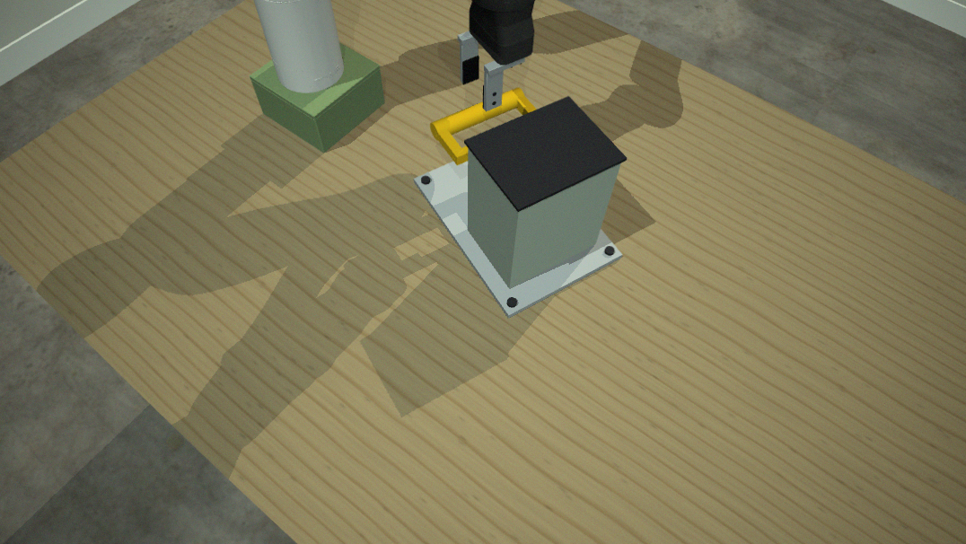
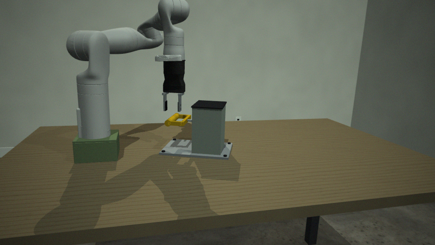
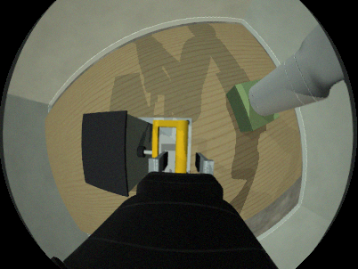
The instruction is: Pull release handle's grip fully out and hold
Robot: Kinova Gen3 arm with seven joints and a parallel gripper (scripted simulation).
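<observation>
Gripper (image 2: 171,105) spread wide, holding nothing; yellow release handle's grip (image 2: 176,119) just below, at 6 o'clock, untouched.

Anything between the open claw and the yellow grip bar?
Nothing: in the exterior view only air separates the claw from the yellow grip just below.

A wooden table (image 2: 304,158) with straight grain lines stands on a mottled grey concrete floor (image 1: 845,81); one dark leg (image 2: 311,229) shows under its near edge. Behind it runs a plain pale grey-green wall (image 2: 273,54) with a small white socket (image 2: 238,118) low down, and a darker wall section (image 2: 398,76) stands at the right. Broad, sharp-edged shadows lie across the table.
</observation>
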